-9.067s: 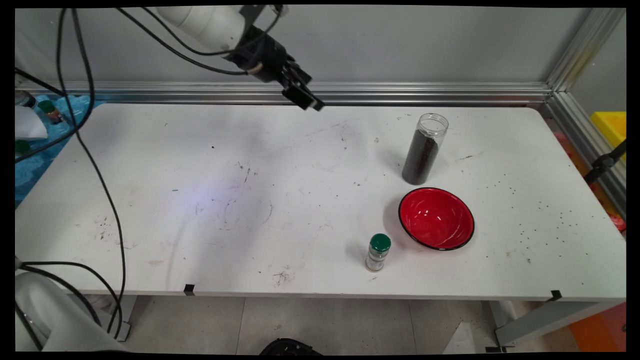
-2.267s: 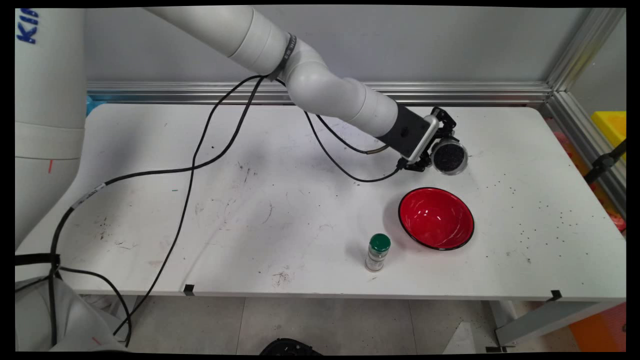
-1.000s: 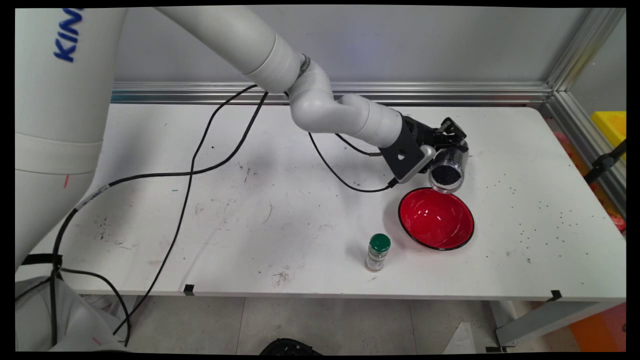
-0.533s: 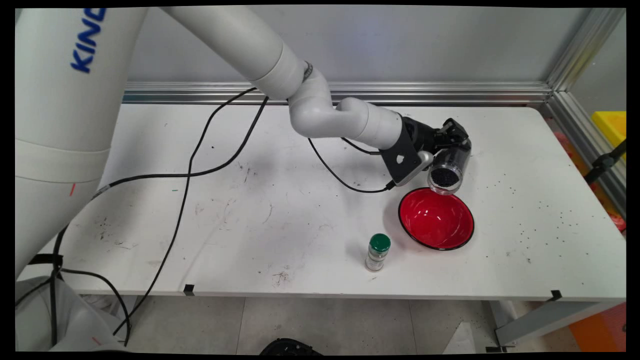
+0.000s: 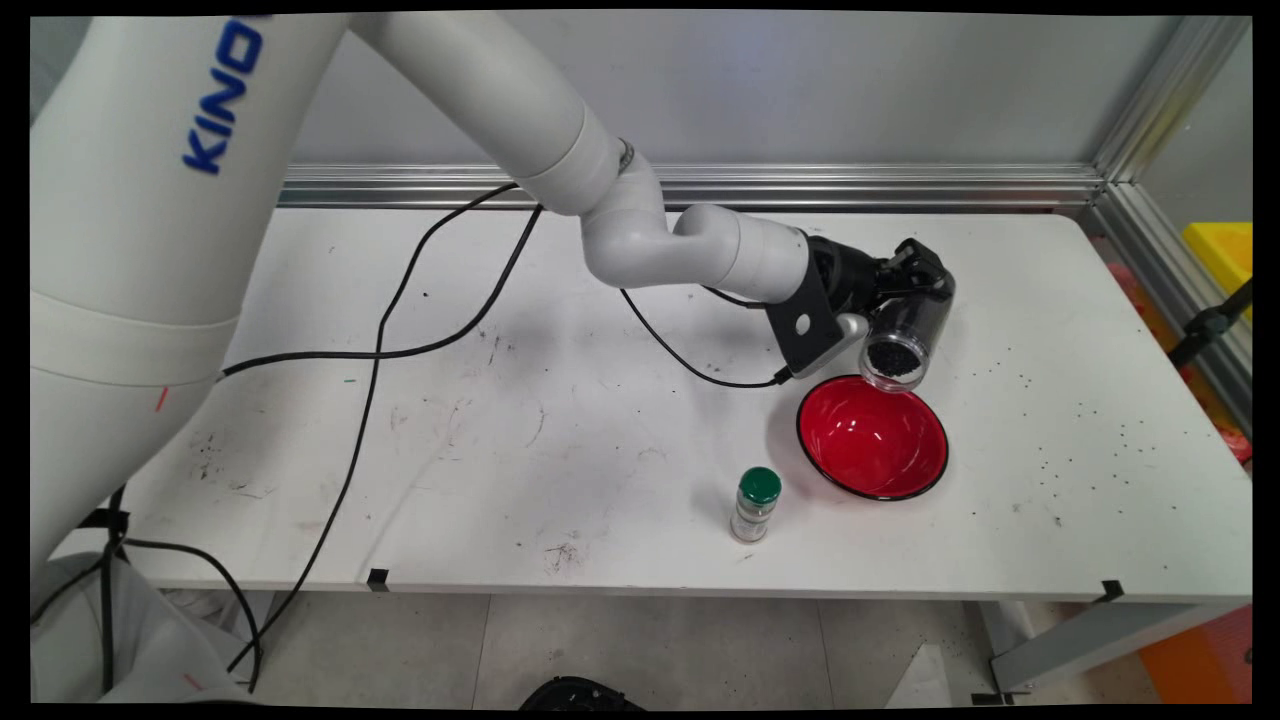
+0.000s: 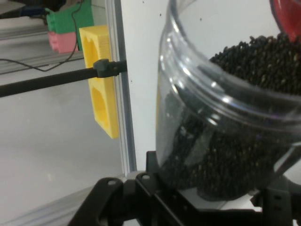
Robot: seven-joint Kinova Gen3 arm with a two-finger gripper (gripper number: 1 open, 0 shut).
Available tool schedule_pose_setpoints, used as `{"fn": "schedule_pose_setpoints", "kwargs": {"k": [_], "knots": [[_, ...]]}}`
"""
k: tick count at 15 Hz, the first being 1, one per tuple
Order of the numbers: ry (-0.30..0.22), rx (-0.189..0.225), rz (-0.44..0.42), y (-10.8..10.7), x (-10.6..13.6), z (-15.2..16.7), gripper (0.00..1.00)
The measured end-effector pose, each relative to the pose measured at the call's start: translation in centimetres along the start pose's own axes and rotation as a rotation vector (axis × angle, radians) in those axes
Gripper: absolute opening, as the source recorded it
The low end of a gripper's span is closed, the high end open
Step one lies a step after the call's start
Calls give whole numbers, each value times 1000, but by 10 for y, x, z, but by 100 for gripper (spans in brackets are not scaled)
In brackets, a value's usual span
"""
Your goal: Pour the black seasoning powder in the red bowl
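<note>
My gripper (image 5: 915, 290) is shut on a clear plastic jar (image 5: 905, 335) of small black grains. The jar is tipped mouth-down toward the camera, its open rim just above the far edge of a red bowl (image 5: 873, 437) with a black rim. In the hand view the jar (image 6: 221, 122) fills the right half of the picture, the grains heaped against its neck, and a sliver of the red bowl (image 6: 288, 19) shows at the top right. The bowl looks empty in the main view. A small bottle with a green cap (image 5: 756, 504) stands upright to the bowl's front left.
Black cables (image 5: 400, 330) hang from the arm and trail across the table's left half. Scattered black grains lie on the table's right side (image 5: 1090, 420). An aluminium rail (image 5: 900, 185) runs along the back. A yellow block (image 6: 101, 80) stands beyond the table's edge in the hand view.
Since the first frame the jar was picked up from the table behind the bowl. Over the last second it has tilted further mouth-down and shifted slightly right above the bowl's far edge.
</note>
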Motion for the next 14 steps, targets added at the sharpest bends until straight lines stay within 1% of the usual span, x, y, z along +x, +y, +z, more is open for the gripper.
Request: {"fn": "schedule_pose_setpoints", "kwargs": {"k": [6, 14], "knots": [[-15, 22, 52, 0, 3, 1, 0], [-34, 53, 173, -1, 6, 3, 0]]}}
